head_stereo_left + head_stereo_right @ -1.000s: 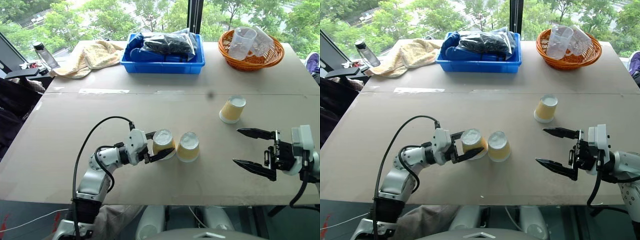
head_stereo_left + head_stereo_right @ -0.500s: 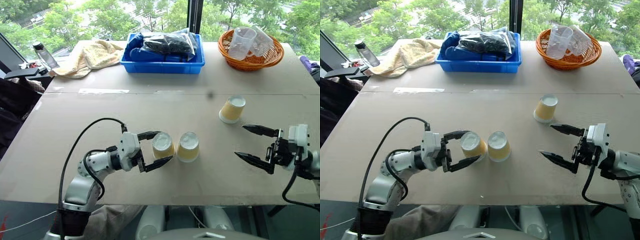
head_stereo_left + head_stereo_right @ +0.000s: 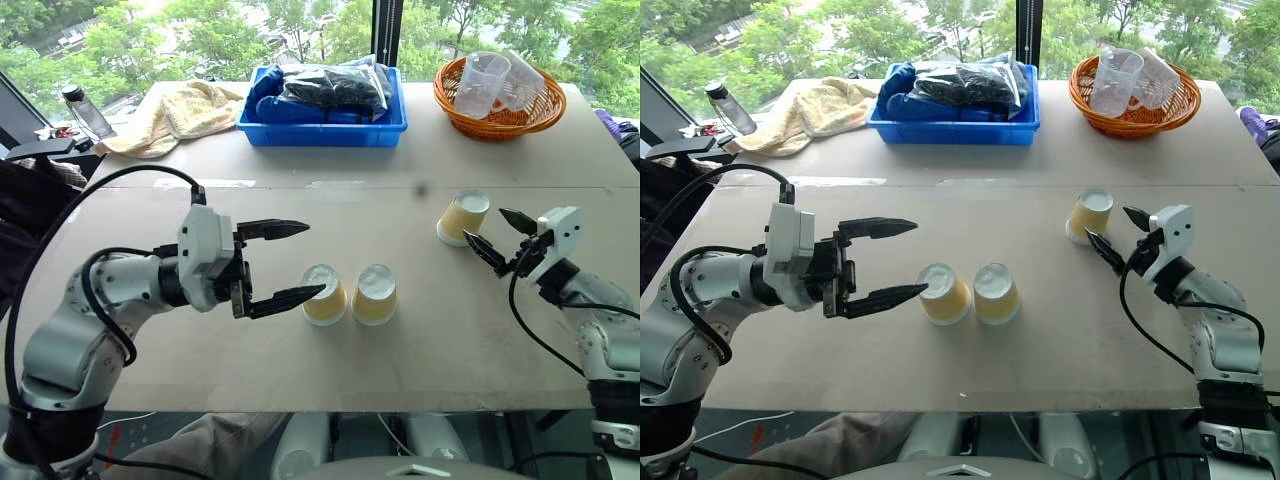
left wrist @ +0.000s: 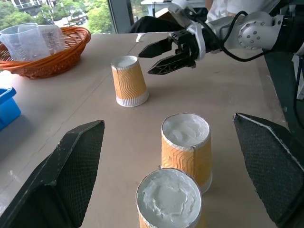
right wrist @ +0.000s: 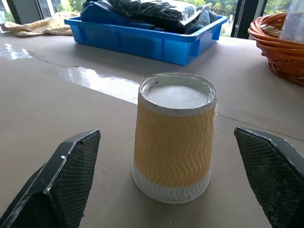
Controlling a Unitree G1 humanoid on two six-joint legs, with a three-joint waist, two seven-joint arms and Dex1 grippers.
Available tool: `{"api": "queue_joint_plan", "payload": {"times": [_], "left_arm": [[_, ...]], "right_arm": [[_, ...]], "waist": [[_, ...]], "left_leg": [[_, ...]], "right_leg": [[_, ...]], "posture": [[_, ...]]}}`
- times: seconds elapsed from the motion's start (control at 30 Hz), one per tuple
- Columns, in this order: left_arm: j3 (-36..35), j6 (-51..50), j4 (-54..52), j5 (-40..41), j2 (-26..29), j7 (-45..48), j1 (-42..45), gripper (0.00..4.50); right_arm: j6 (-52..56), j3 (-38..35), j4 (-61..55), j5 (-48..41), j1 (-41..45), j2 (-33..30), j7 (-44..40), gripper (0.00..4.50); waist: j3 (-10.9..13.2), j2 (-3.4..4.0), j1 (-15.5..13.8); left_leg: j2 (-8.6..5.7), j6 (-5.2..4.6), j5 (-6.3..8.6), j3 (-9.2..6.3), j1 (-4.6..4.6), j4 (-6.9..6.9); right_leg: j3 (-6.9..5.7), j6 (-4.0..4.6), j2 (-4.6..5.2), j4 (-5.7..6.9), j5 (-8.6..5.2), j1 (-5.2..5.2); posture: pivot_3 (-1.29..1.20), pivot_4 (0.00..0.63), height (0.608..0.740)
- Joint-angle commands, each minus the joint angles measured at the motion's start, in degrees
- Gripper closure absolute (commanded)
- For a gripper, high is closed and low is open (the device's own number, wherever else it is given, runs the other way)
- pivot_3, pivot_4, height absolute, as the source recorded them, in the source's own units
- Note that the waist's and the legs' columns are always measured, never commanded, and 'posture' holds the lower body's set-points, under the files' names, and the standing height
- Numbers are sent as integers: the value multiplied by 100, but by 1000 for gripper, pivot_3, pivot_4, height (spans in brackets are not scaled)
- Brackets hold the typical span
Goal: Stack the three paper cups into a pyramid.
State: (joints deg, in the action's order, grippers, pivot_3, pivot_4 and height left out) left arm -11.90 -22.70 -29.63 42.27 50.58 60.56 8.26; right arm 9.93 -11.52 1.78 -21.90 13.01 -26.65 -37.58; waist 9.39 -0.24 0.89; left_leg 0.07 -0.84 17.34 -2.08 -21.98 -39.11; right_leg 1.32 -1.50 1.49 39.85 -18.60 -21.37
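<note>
The third paper cup (image 3: 463, 217) stands upside down on the table (image 3: 300, 190), alone, well apart from the other two and to their right and a little farther from the robot. Its long axis is upright, the wide white rim down and the narrow white base on top. The other two cups, the left base cup (image 3: 322, 294) and the right base cup (image 3: 375, 294), also stand upside down, side by side and touching or nearly so, near the middle of the table's front half; they already make the bottom row of the pyramid.

The right gripper (image 3: 493, 237) is just beside the lone cup, on its right, pointing level toward it with its two fingers wide apart and nothing between them. In the right wrist view the cup (image 5: 173, 135) sits straight ahead, centred in the gap between the fingers, not yet touched. This arm is plainly the nearer one, and the next move looks like a short push forward so the fingers pass either side of the cup's wall before closing.

The left gripper (image 3: 285, 260) hovers above the table, just left of the base pair, fingers spread and empty, pointing right toward them.

Beyond lie a blue bin (image 3: 325, 125), an orange basket (image 3: 495, 115) with clear plastic cups, and a yellow towel (image 3: 175, 110).
</note>
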Motion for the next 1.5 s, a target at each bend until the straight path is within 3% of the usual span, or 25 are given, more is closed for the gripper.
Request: {"api": "queue_joint_plan", "payload": {"times": [0.03, 0.27, 0.67, 0.83, 0.97, 1.23, 1.5], "left_arm": [[-407, -299, 70, 435, 259, 138, 276, 59], [-800, -1207, 327, 1179, 506, -34, 670, 59], [-1068, -1282, 472, 1047, 685, 438, 378, 59], [-1186, -1070, 671, 808, 732, 716, 144, 0], [-1356, -854, 874, 591, 792, 1033, -151, 0], [-1708, -343, 1291, 425, 801, 1735, -411, 0], [-1517, -37, 1605, 175, 853, 2268, -480, 0]], "right_arm": [[-222, 7, 246, 62, 259, 174, 146, 0], [-562, 242, 793, 298, 752, 428, 103, 0], [-675, 247, 1103, 248, 1012, 555, -38, 0], [-636, 286, 1059, 265, 1012, 557, -108, 2028], [-765, 345, 992, 360, 1053, 492, -163, 2210], [436, 1020, -1156, -664, 1095, 169, -1267, 2210], [1963, 2126, -2650, -1366, 1505, 160, -1464, 2210]], "waist": [[0, 0, -1], [0, 1, 27], [1, 2, 30], [2, 3, 37], [2, 4, 93], [9, 10, 149], [9, 7, 134]], "left_leg": [[0, 1, 0, 2, -11, 0], [1, 1, -1, 7, -17, -1], [1, 1, -1, 7, -16, 0], [1, 1, -1, 7, -17, 1], [1, 1, -1, 8, -15, 3], [3, 0, 0, 7, -19, 9], [4, -14, 8, 0, -19, 12]], "right_leg": [[1, 0, 0, 1, 0, -12], [7, 0, -1, 4, 0, -21], [7, 0, -2, 6, 0, -23], [9, 0, -2, 5, 0, -23], [9, 0, -2, 5, 0, -24], [10, 0, -1, 5, 0, -31], [3, 0, 3, 0, 0, -32]], "posture": [[0, 150, 740], [0, 150, 740], [0, 150, 740], [0, 150, 740], [0, 150, 740], [0, 150, 740], [0, 150, 740]]}}
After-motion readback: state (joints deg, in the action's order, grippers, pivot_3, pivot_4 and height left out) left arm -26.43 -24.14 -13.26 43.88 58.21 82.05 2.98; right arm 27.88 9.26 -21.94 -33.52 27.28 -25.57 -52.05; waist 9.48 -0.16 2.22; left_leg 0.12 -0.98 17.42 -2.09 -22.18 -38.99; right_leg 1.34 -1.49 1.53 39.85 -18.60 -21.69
